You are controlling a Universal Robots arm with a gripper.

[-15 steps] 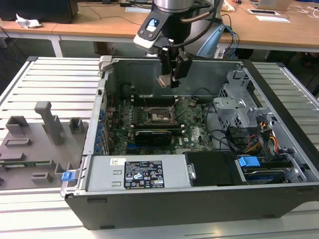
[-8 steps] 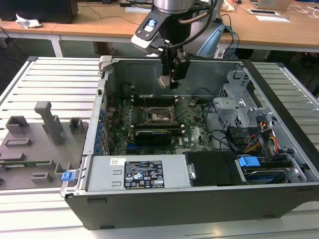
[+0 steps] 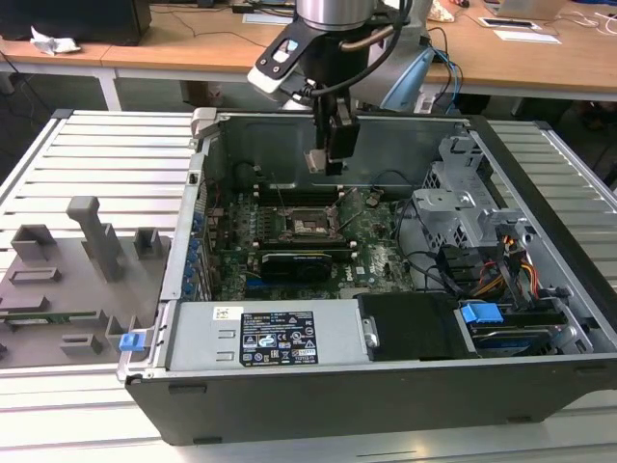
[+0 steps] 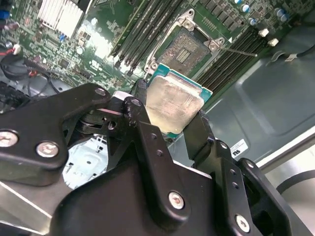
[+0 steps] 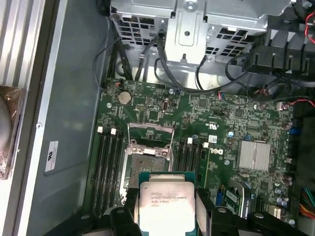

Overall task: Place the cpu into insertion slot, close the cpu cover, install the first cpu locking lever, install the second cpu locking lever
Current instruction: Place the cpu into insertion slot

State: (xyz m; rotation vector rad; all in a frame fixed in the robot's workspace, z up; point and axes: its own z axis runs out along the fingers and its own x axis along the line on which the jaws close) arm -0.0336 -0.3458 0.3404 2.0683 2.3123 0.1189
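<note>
Inside the open computer case (image 3: 289, 135): I see the motherboard (image 5: 221, 118) lying flat on the case floor, and the arm reaches down into the case from above.
The gripper (image 3: 326, 162): its two black fingers (image 4: 147, 137) are closed onto two opposite edges of the cpu. In both wrist views the chip sits tight between them, with its metal top toward the cameras.
The cpu (image 5: 162, 200): I hold it in the air over the motherboard, apart from it and near the insertion slot. It has a silvery-tan top with a green edge around it.
Writing on the cpu: a few short lines of dark print are on the metal top in the first wrist view. I do not read them out.
The insertion slot (image 5: 147, 164): it is uncovered, its contact field bare, and it lies between two groups of memory slots (image 5: 109, 167).
The cpu cover (image 5: 150, 126): it is swung up off the slot and stands at the slot's edge far from the cpu.
The power supply (image 3: 193, 338): it is at the near side of the case in the exterior view. It carries a black-and-white label (image 3: 278, 338) full of small print and symbols.
The sticker (image 5: 51, 156): it is white with dark print, on the grey inner wall of the case.
The black card (image 3: 299, 262): it is long and stands on the motherboard, between the slot and the power supply.
The heat sink (image 5: 253, 155): its silvery fins are on the motherboard, well apart from the slot.
</note>
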